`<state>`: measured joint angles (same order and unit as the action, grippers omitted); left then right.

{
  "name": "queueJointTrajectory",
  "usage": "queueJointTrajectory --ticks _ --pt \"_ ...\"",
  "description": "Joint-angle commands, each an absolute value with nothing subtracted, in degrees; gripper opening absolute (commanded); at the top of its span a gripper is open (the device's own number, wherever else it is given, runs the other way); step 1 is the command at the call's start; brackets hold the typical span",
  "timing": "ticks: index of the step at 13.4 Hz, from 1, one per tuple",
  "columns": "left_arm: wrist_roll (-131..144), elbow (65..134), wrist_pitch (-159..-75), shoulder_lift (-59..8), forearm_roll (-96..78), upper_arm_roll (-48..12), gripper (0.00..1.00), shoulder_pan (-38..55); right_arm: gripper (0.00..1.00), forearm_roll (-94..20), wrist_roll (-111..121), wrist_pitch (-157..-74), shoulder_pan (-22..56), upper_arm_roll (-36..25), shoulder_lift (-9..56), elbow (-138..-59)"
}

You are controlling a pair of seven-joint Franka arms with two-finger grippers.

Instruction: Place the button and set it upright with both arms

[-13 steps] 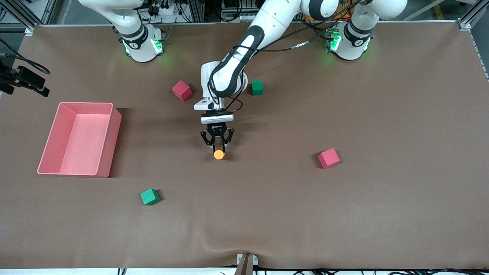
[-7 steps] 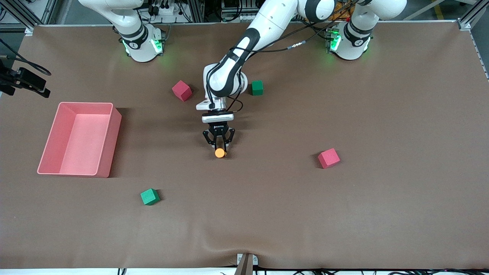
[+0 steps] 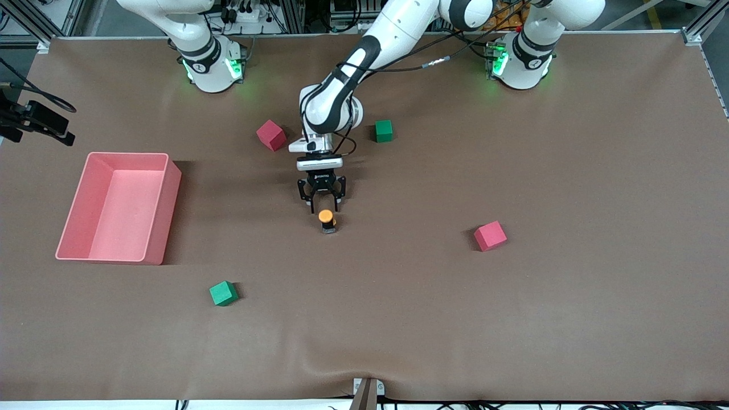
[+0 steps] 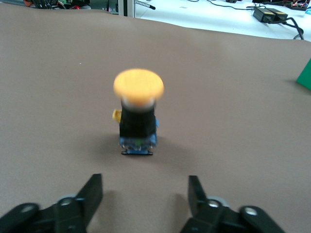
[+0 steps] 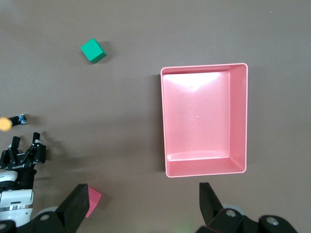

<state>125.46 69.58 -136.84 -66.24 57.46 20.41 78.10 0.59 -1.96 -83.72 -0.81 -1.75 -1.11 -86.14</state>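
Button (image 3: 326, 220) standing upright on the brown desk (image 3: 569, 296), orange cap up, left claw (image 3: 322, 200) spread apart just beside it, right claw (image 5: 141, 206) apart, waiting over the pink bin (image 5: 204, 119)

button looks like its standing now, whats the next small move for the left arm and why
Probably lift the left gripper straight up and away. Its fingers are open and apart from the button, which stands upright on the table, orange cap up, with nothing holding it. The right gripper waits high over the pink bin.
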Motion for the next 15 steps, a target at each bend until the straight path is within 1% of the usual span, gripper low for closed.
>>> queueJointTrajectory --ticks 1,4,8,10,12,14,15 --pt "123.77 69.43 -135.35 -63.38 54.43 19.51 1.0 77.7 1.0 0.7 -2.64 -83.58 -0.79 -1.58 -0.88 -85.34" --pt "114.47 69.26 -132.82 -58.47 43.37 19.51 1.0 77.61 1.0 0.7 -2.64 -83.58 -0.79 -1.67 -0.79 -85.43" --pt "103.21 69.26 -124.65 -47.32 27.11 19.6 1.0 77.43 1.0 0.7 -2.64 -83.67 -0.79 -1.67 -0.7 -85.43" --pt "93.57 69.34 -117.38 -39.51 18.33 19.69 1.0 75.08 1.0 0.7 -2.64 -83.76 -0.88 -1.67 -0.7 -85.43" --pt "83.89 69.35 -107.54 -31.33 13.46 19.78 1.0 71.83 1.0 0.7 -2.64 -83.76 -0.97 -1.67 -0.7 -85.43" --pt "76.59 69.35 -101.19 -24.99 11.26 19.69 1.0 67.09 1.0 0.7 -2.64 -83.85 -0.88 -1.67 -0.7 -85.43" --pt "73.25 69.35 -99.51 -22.61 10.03 19.69 1.0 64.1 1.0 0.7 -2.64 -83.93 -0.97 -1.67 -0.7 -85.43"
